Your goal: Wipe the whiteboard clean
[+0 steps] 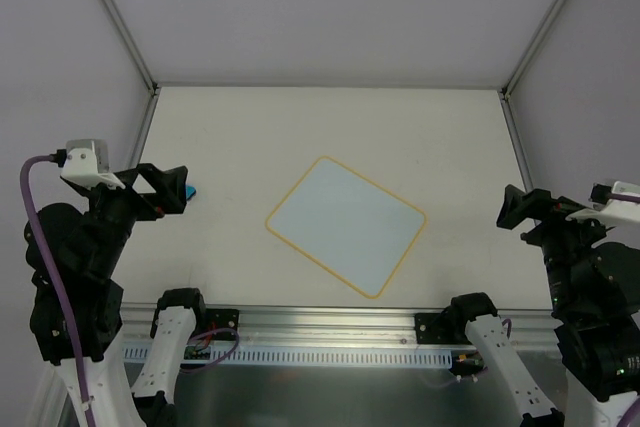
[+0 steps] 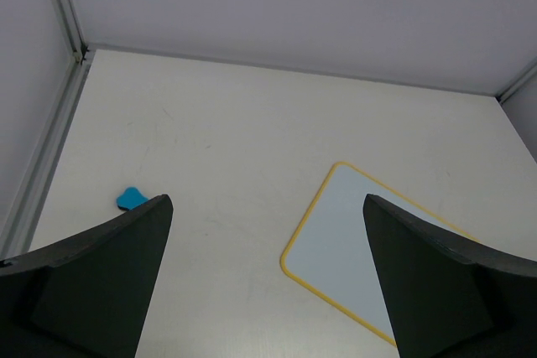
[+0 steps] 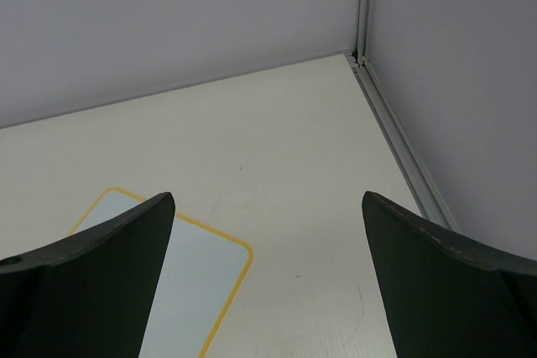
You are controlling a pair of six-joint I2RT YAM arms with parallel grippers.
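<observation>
The whiteboard [image 1: 346,226] lies flat and askew in the middle of the worktop [image 1: 300,127], with the eraser [image 1: 190,192] well apart to its left.

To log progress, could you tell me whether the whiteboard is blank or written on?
Blank: the whiteboard shows no writing on its pale surface in any view.
</observation>
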